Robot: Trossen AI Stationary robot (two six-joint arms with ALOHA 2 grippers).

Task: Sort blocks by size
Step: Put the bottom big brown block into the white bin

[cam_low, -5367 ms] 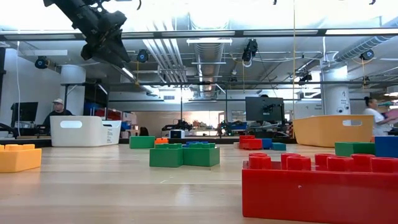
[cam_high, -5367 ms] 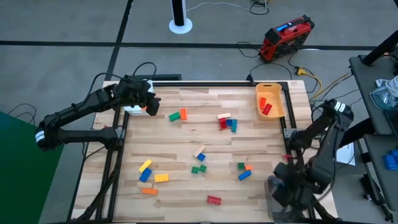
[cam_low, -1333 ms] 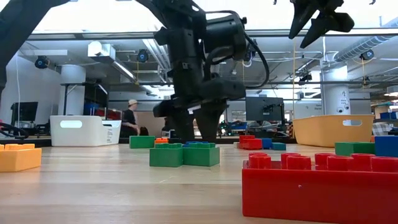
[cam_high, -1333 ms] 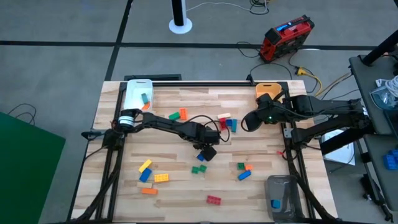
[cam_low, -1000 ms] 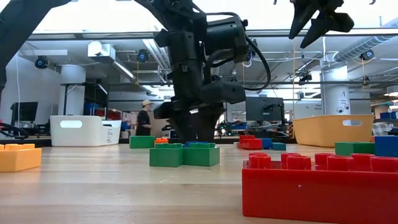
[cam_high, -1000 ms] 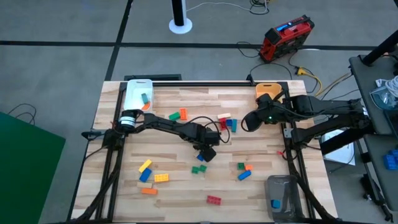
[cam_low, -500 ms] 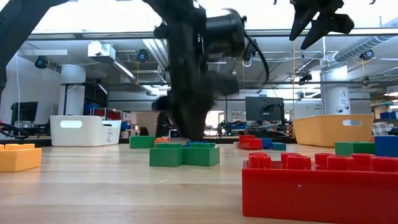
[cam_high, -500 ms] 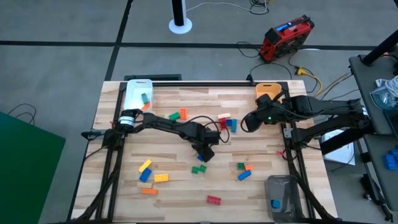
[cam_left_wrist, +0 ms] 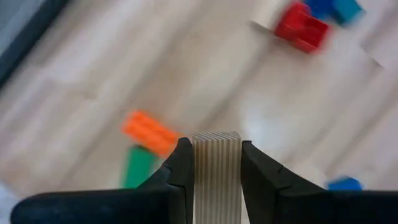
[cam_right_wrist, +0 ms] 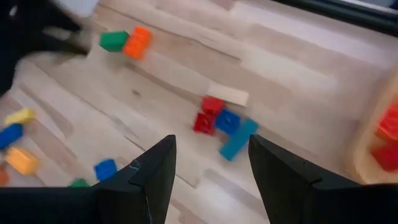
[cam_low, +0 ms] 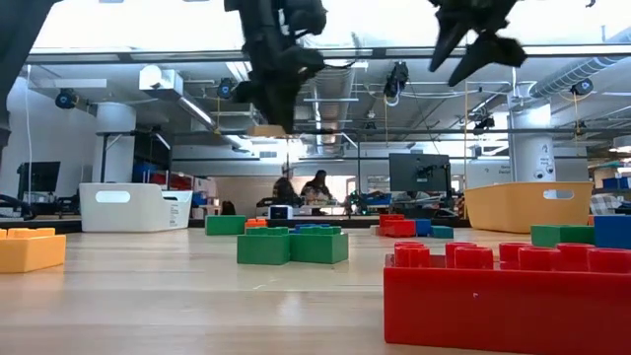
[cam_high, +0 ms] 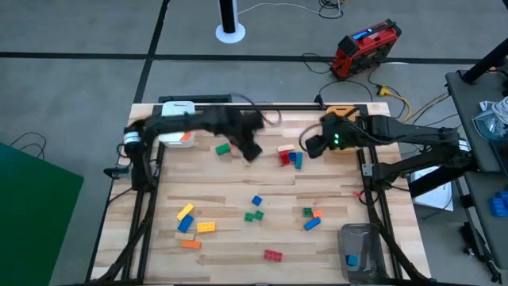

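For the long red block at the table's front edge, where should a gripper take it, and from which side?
Grip the long red block across its short width, near mid-length, coming straight down from above. It lies flat and apart from other blocks, studs up, so its long side walls look free for the fingers.

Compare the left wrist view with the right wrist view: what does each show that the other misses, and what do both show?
Only the left wrist view shows the left pincer shut on a beige block.

Only the right wrist view shows the right pincer open and empty, the rim of the orange bin, and a yellow block.

Both show the wooden table, the orange block touching the green block, and the red block in the cluster with blue ones.
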